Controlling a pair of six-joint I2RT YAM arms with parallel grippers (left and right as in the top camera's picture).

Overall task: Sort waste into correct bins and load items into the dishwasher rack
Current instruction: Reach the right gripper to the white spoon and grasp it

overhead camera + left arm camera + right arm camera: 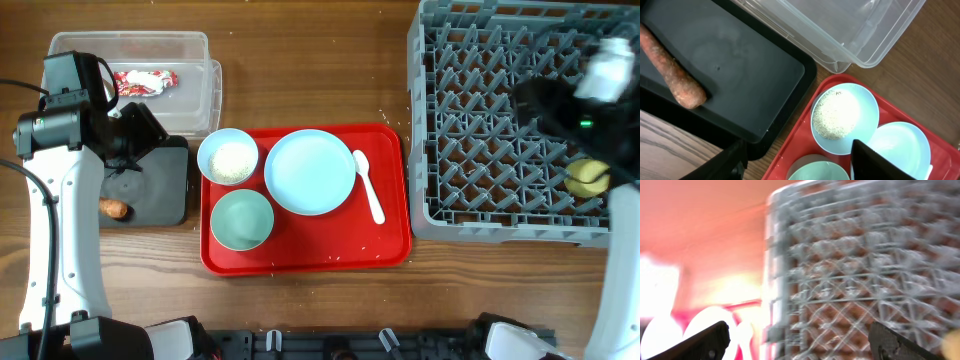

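The red-and-white wrapper (145, 82) lies in the clear tub (195, 100). The orange-brown stick (115, 208) lies on the black tray (160, 190); it also shows in the left wrist view (670, 67). My left gripper (800, 167) is open and empty, hovering above the tray's back edge, left of the white bowl of rice grains (844, 117). The light-blue plate (309, 171), pale-green bowl (241, 219) and white spoon (369, 185) sit on the red tray (300, 255). My right gripper (800, 345) is open and empty above the grey rack (500, 120), blurred by motion. The yellow cup (588, 177) lies in the rack.
The rack fills the right side of the table. A few loose white grains lie on the wood. The left arm (60, 200) stands along the left edge, beside the black tray.
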